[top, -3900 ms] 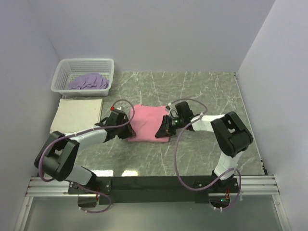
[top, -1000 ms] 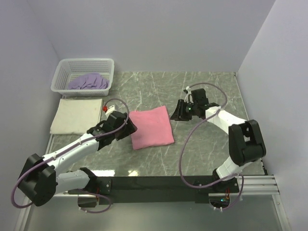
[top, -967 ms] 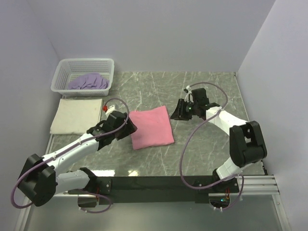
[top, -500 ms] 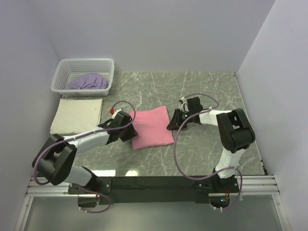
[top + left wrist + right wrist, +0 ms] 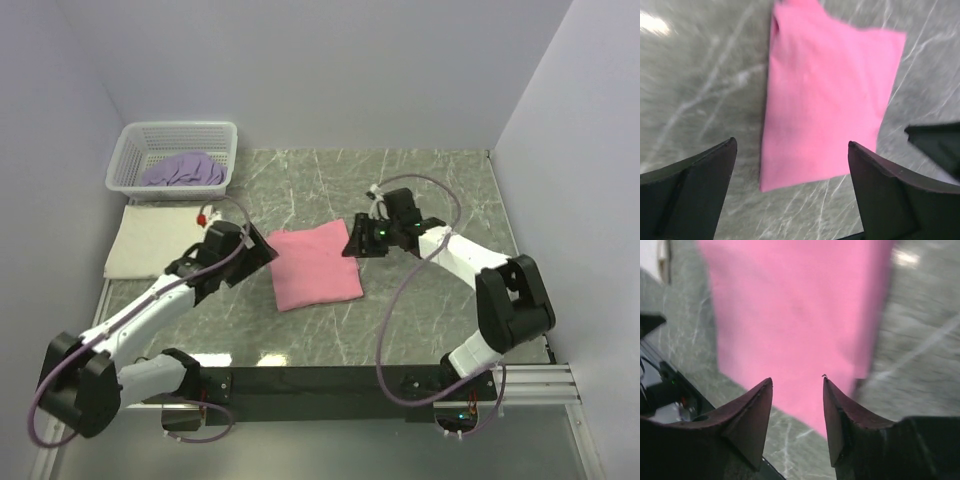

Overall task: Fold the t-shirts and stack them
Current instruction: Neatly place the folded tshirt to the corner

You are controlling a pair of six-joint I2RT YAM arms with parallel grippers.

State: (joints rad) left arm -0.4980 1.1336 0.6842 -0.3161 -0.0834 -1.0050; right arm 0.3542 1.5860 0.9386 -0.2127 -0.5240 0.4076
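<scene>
A pink t-shirt (image 5: 315,266) lies folded into a rectangle on the marble table; it also shows in the left wrist view (image 5: 825,105) and the right wrist view (image 5: 795,310). My left gripper (image 5: 262,252) hovers just off its left edge, wide open and empty (image 5: 792,150). At the shirt's upper right corner my right gripper (image 5: 353,244) stands open above the fabric, holding nothing (image 5: 797,380). A folded cream t-shirt (image 5: 160,240) rests at the left. The lavender t-shirt (image 5: 185,170) is crumpled in the basket.
A white lattice basket (image 5: 128,152) stands at the back left corner, just behind the cream shirt. Grey walls close in the table on the left, back and right. The black mounting rail (image 5: 320,382) runs along the near edge.
Both grippers have opened wider and let go of the pink shirt's edges. The left arm drew back to the left; the right gripper rose slightly. The shirt stays folded.
</scene>
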